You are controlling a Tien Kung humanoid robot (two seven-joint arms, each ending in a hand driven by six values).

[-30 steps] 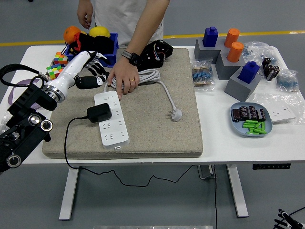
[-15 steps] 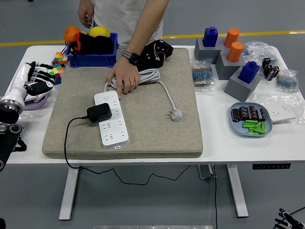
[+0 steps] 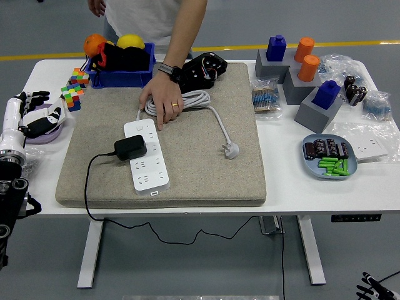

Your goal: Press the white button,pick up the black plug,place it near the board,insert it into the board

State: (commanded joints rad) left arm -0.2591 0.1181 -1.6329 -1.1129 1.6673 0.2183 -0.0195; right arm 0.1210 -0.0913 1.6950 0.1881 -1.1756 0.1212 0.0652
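On the beige mat [image 3: 206, 169] sits the white power strip [image 3: 147, 156], angled a bit, and the black plug [image 3: 130, 147] is seated in it on its left side, with its black cord [image 3: 94, 187] trailing off the mat's near edge and under the table. From my end, my left hand [image 3: 31, 115] is way off to the left of the strip, past the mat's left edge, hanging over a purple dish [image 3: 47, 133], fingers spread apart and holding nothing. My right hand shows only as fingertips in the bottom right corner, so I can't tell how it's set. A person's hand [image 3: 161, 100] rests flat on the mat just behind the strip's far end, touching the coiled white cable [image 3: 200, 101], whose 3-pin plug [image 3: 230, 149] lies to the strip's right.
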